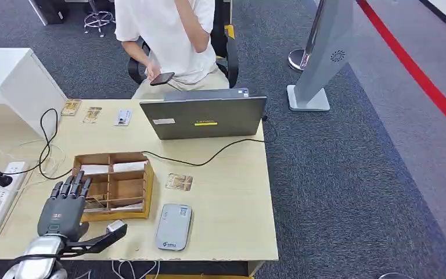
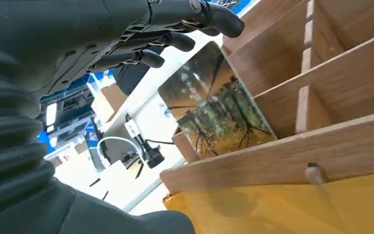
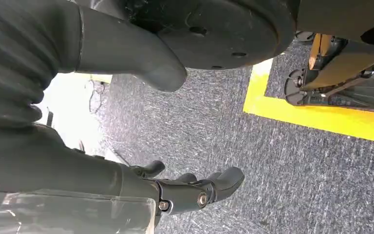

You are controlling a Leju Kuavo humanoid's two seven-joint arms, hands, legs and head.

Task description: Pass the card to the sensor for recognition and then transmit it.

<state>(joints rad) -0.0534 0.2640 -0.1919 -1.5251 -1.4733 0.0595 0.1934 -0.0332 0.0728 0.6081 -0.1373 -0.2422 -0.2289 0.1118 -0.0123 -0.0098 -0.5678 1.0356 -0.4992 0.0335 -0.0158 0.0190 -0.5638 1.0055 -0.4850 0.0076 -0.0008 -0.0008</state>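
One laptop (image 1: 204,117), one wooden organizer (image 1: 116,185), one sensor (image 1: 173,226), one person (image 1: 171,38).

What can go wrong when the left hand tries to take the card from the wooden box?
The card leans between thin dividers of the wooden box, so the left hand may catch on a divider and drag the box. The box lies close to the cable. The card might also slip flat into its compartment.

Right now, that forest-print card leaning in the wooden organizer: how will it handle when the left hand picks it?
The thin flat forest-print card is probably light and fairly stiff. Its glossy face looks slippery, so a pinch may slide. It leans tilted against a divider of the wooden organizer, so a push from the left hand would likely tip it flat.
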